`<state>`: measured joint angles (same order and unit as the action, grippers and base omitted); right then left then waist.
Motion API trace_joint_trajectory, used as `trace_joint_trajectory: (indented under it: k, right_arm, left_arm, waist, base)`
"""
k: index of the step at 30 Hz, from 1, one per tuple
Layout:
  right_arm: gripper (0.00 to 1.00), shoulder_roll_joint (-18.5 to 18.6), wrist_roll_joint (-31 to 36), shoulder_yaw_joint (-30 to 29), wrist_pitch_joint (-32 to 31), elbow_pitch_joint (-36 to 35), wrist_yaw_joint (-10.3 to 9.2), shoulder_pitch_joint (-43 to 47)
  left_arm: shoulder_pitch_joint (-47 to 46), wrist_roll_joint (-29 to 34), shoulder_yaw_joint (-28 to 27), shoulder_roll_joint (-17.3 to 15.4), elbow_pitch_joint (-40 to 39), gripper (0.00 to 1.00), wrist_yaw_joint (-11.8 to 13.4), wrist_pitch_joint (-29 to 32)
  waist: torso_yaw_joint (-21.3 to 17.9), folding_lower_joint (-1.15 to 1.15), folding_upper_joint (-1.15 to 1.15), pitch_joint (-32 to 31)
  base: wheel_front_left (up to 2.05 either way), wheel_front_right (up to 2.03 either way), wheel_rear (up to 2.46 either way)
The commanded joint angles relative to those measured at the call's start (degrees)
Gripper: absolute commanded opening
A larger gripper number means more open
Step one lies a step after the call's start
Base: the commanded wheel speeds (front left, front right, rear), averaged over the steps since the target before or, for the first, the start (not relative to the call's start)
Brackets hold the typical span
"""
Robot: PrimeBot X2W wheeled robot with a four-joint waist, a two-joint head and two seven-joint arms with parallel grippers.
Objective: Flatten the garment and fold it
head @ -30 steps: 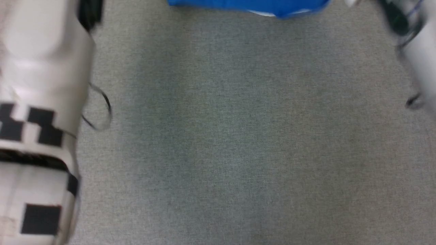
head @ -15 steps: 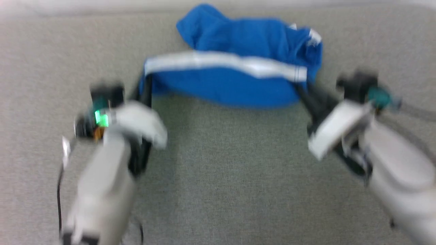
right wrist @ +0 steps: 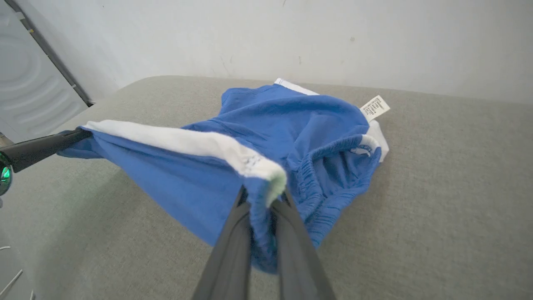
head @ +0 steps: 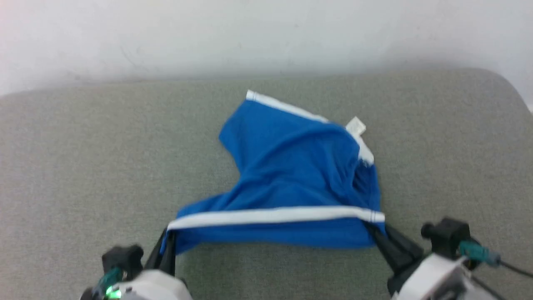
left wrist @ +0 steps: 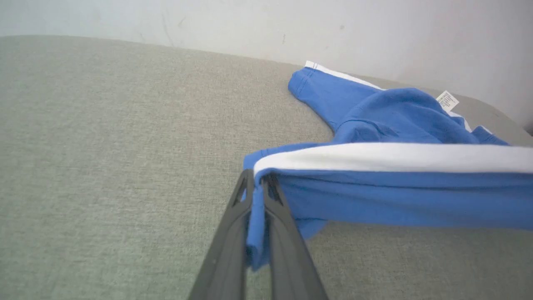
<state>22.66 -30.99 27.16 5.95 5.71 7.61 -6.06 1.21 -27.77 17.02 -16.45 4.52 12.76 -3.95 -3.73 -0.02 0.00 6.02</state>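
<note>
The blue garment (head: 291,175) lies rumpled on the grey fabric surface (head: 83,166), its near edge with the white band (head: 275,215) lifted and stretched taut. My left gripper (head: 168,241) is shut on the band's left corner (left wrist: 260,179). My right gripper (head: 374,233) is shut on the right corner (right wrist: 266,187). The far part of the garment (right wrist: 291,121) rests bunched on the surface, with a small white label tag (head: 356,125) at its far right. The left arm's dark fingers (right wrist: 41,146) show in the right wrist view.
A pale wall (head: 266,33) rises just behind the surface's far edge. The surface's rounded right corner (head: 504,83) lies at the far right. A grey panel or door (right wrist: 25,91) stands beyond the left end. Bare fabric spreads on both sides of the garment.
The head camera has tilted up, so the whole picture has shifted and the wall has come into sight. Both grippers still hold the band's corners, now lower in the picture.
</note>
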Motion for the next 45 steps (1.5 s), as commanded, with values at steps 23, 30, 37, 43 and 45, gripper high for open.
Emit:
trace_joint_trajectory:
  k: [23,30,37,43,45]
  right_arm:
    - [0.0,-13.3,1.6,-15.42,-16.61,-3.73,-0.12,-1.19]
    - [0.0,-15.12,-1.73,-14.82,-14.15,7.13,-0.12,-11.27]
    - [0.1,-15.88,-4.03,-11.17,-9.93,16.76,-0.12,-17.91]
    - [1.0,-15.58,-5.21,-6.13,-5.07,20.6,-0.12,-20.1]
    - [1.0,-15.15,-5.24,-5.1,-2.09,20.54,-0.12,-19.86]
  left_arm:
    - [-27.65,1.07,3.79,-3.11,2.09,0.0,-6.96,12.52]
    - [-43.97,2.37,6.52,-0.18,22.06,0.0,-11.65,13.2]
    - [-52.88,2.74,6.93,2.9,39.37,0.0,-12.91,9.55]
    - [-55.1,0.67,6.26,4.62,49.21,1.0,-15.25,7.58]
    - [-54.89,0.12,5.85,5.11,50.59,1.0,-15.62,5.13]
  waist:
    - [-2.43,0.02,0.0,8.83]
    - [-6.66,0.02,0.0,13.56]
    - [-9.97,0.02,0.0,15.95]
    - [-10.96,0.02,0.0,15.66]
    - [-10.57,0.02,0.0,14.89]
  base:
    - [0.0,0.0,0.0]
    - [0.0,0.0,0.0]
    - [0.0,0.0,0.0]
    - [0.0,0.0,0.0]
    - [0.0,0.0,0.0]
